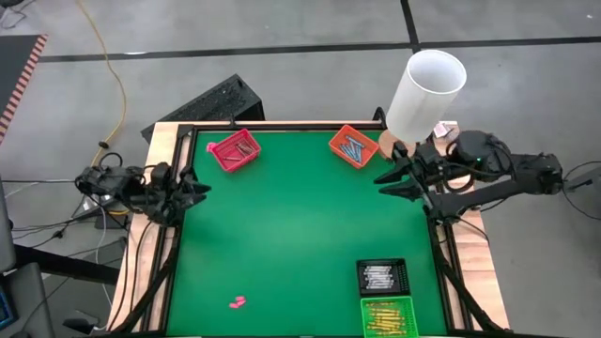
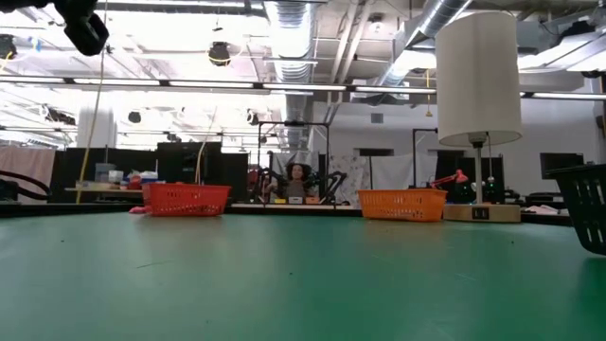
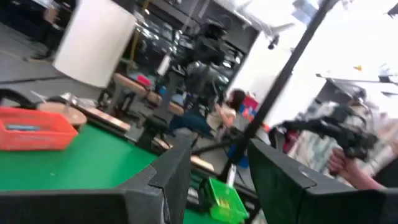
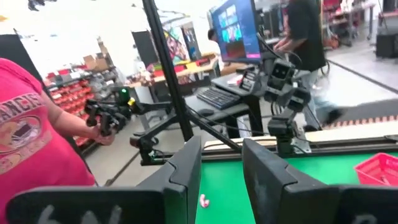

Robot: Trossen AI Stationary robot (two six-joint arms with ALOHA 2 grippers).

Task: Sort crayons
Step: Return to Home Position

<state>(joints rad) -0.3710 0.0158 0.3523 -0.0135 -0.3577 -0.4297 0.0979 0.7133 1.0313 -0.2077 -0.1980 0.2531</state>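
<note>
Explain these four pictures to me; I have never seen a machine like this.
This is a robot: two dark arms at a green table. One picture looks straight down, one level across the tabletop, two from cameras on the wrists. From above, the left gripper and the right gripper hang at the table's sides, both open and empty. The crayons lie sorted in four small bins: red bin, orange bin, black bin, green bin. A pink lump lies loose on the green. A white cylinder stands by the right arm.

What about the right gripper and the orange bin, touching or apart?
Apart. The high view shows a strip of bare green mat between the right gripper and the orange bin.
</note>
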